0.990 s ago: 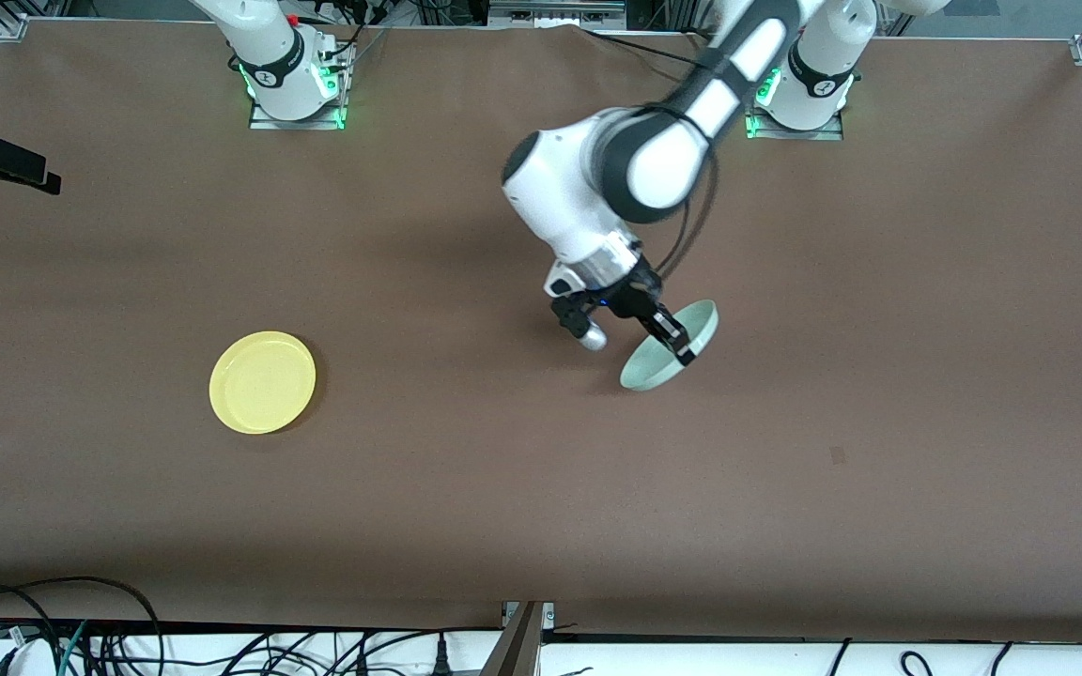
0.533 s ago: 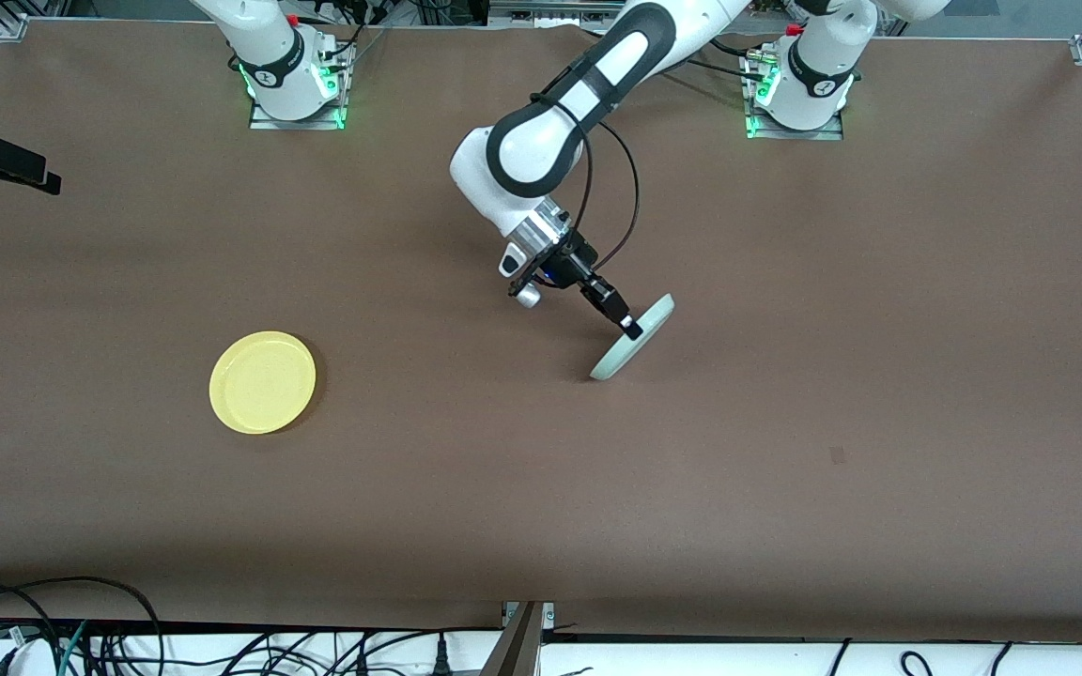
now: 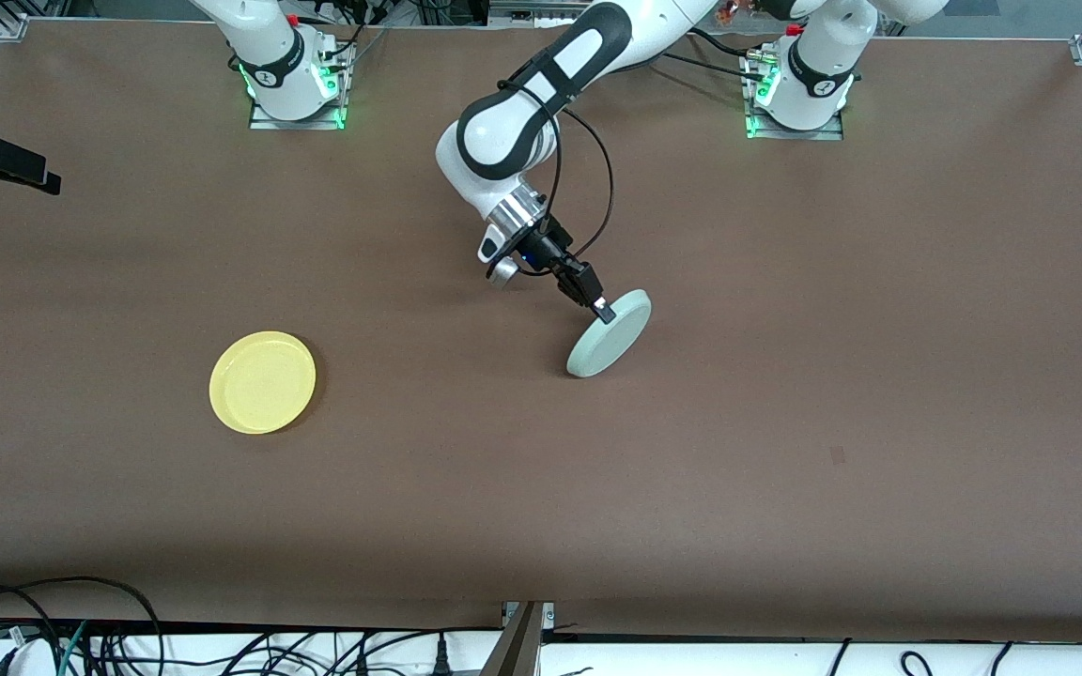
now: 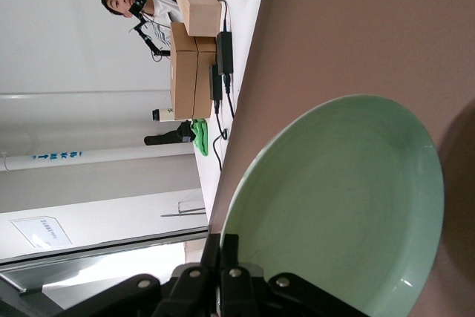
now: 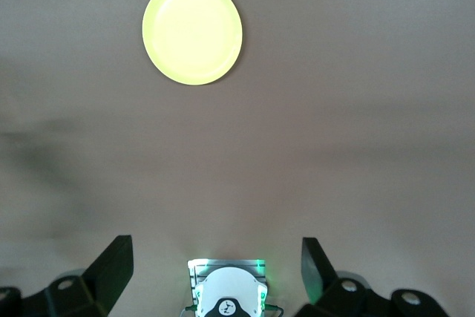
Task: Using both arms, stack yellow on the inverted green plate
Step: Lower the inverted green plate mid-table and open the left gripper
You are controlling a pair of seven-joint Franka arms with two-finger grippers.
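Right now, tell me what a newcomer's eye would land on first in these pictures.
First, the green plate near the middle of the table, tipped up on edge with its rim pinched in the left claw, which is shut on it. Next, the yellow plate lying flat by itself toward the right arm's end of the table. The right claw waits open, high above its own base, looking down at that plate.

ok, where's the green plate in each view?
Front: green plate mid-table, tilted on edge, rim pinched by the left gripper.
Left wrist: plate's hollow face fills the lower right of the frame, fingers shut on its rim.
Right wrist: not in it.
Shared landmark: yellow plate, front and right wrist.
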